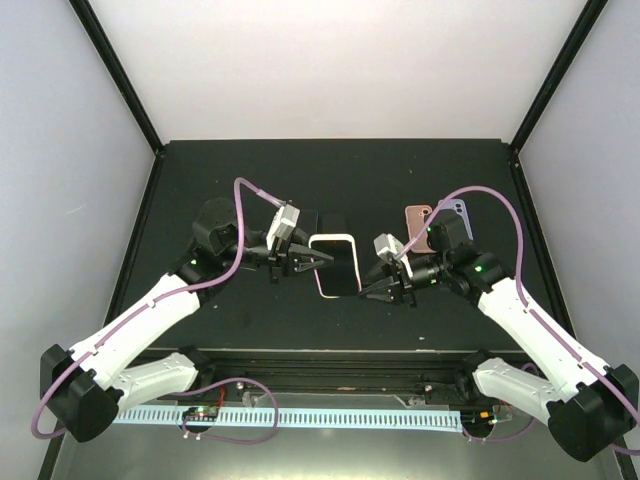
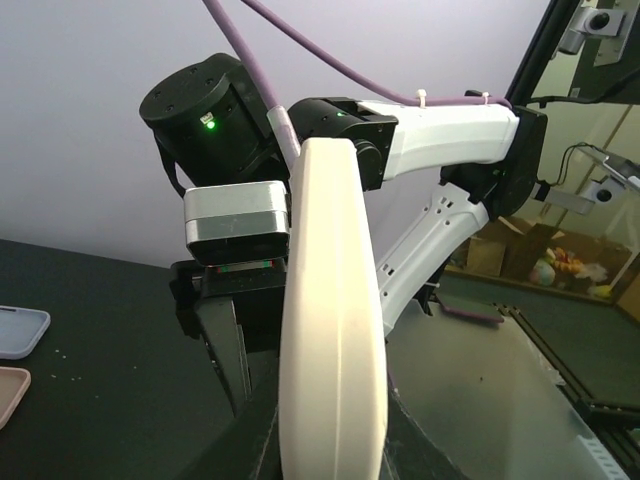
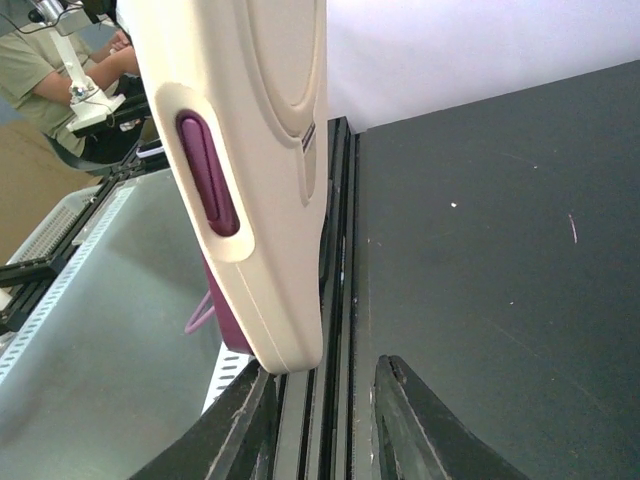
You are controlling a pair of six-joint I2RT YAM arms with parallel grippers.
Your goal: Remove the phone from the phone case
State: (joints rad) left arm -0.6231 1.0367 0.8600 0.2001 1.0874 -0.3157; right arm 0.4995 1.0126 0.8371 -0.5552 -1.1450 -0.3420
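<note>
The phone, dark screen up (image 1: 338, 266), sits in a cream case (image 1: 322, 268) at the middle of the black table. My left gripper (image 1: 312, 260) is shut on the case's left edge; in the left wrist view the cream edge (image 2: 332, 330) fills the gap between the two fingers of the left gripper (image 2: 330, 425). My right gripper (image 1: 372, 283) is open at the case's near right corner. In the right wrist view the case corner (image 3: 285, 300) lies against the left finger (image 3: 235, 425) of that gripper (image 3: 325, 385), and the purple phone (image 3: 205, 185) shows through a slot.
A pink case (image 1: 416, 222) and a pale blue case (image 1: 457, 213) lie at the back right, beside the right arm; both also show in the left wrist view, blue (image 2: 20, 330) and pink (image 2: 10, 395). A dark shadow lies just behind the phone.
</note>
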